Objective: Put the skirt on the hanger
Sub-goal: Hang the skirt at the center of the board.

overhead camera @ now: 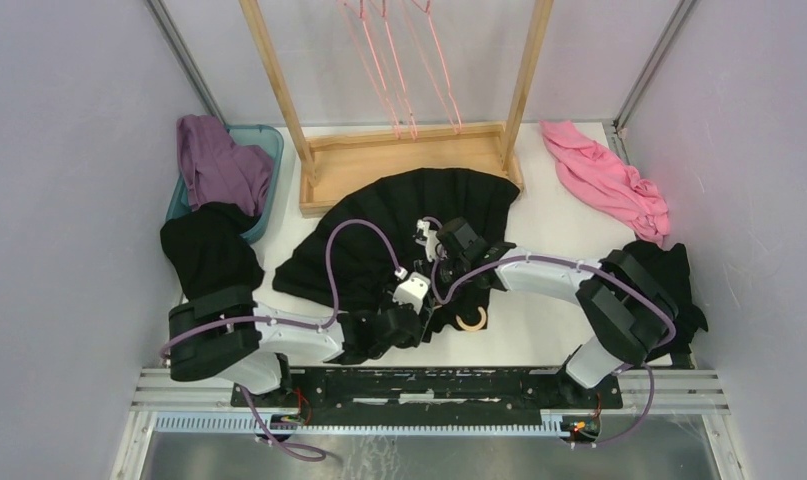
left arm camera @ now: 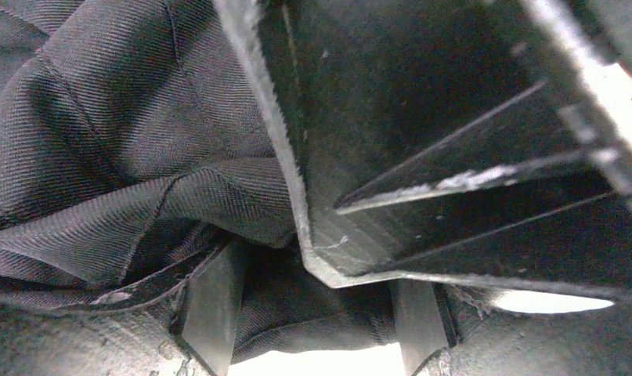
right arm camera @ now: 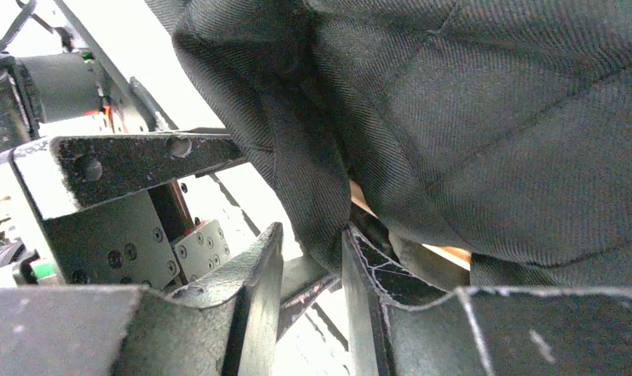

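Reaching over the near waist end of the large black pleated fabric skirt [overhead camera: 409,200], both arms meet at that end. The left gripper [left arm camera: 312,329] has its jaws partly apart with a bunch of the skirt's cloth filling the gap; whether they press it cannot be told. The right gripper [right arm camera: 312,290], just beyond it, has its jaws narrowed to a slit with a fold of the skirt hanging down into it. At the skirt's near right edge the round hook of the pale beige wooden hanger [overhead camera: 472,321] peeks out onto the white table [overhead camera: 549,215], the rest hidden under the cloth; the right wrist view catches a beige sliver beneath the fabric. The skirt lies fanned flat, its flared hem toward the far side. A plain black garment [overhead camera: 209,250] lies to the skirt's left, another black garment [overhead camera: 669,270] to its right. Touching the skirt's far hem is a wooden rack base [overhead camera: 409,160]. Far left of the skirt sits a teal plastic bin [overhead camera: 269,140] holding a purple garment [overhead camera: 219,160]; far right lies a crumpled pink garment [overhead camera: 609,175]. Thin pink wire hangers [overhead camera: 399,60] hang beyond the skirt, above the rack base.
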Tool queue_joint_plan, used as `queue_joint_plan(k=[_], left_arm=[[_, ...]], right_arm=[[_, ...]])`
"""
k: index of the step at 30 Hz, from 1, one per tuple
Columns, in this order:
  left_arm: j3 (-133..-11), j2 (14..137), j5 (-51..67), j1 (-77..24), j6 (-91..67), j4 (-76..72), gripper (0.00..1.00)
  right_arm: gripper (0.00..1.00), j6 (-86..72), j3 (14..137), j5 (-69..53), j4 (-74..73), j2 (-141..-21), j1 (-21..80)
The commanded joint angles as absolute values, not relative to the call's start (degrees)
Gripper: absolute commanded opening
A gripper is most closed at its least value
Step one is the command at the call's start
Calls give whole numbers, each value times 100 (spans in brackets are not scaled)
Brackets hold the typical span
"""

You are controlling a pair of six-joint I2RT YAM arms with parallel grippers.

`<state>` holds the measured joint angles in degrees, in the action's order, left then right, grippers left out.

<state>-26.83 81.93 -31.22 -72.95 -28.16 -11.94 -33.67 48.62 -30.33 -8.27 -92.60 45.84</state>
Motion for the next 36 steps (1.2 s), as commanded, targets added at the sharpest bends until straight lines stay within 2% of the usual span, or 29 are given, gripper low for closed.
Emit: queue_joint_plan(k=[1, 9, 15, 21, 25, 36], left_arm=[[-2750, 8535, -2820, -7242, -2705, -1352, 67], [-2786, 8462, -2940, -7237, -2747, -1169, 41], [-2800, 8376, -2949, -7233, -2747, -1104, 20], [-2757, 8129, -2907, -7242, -2904, -918, 17], [-2647, 7850, -2838, -7242, -3026, -873, 16], [-2543, 7724, -2775, -7319, -3154, -798, 15]], right_arm=[[38, -3243, 5084, -2937, -1505, -8545, 4519], [40, -2715, 5319, -1747, -2975, -7593, 4196], [41, -2398, 5260, -207, -3816, -7200, 3969], [50, -2650, 4359, 320, -3309, -6925, 3178], [50, -2692, 4046, 101, -2801, -7123, 2781], [50, -2868, 3880, -297, -1677, -7359, 2618]])
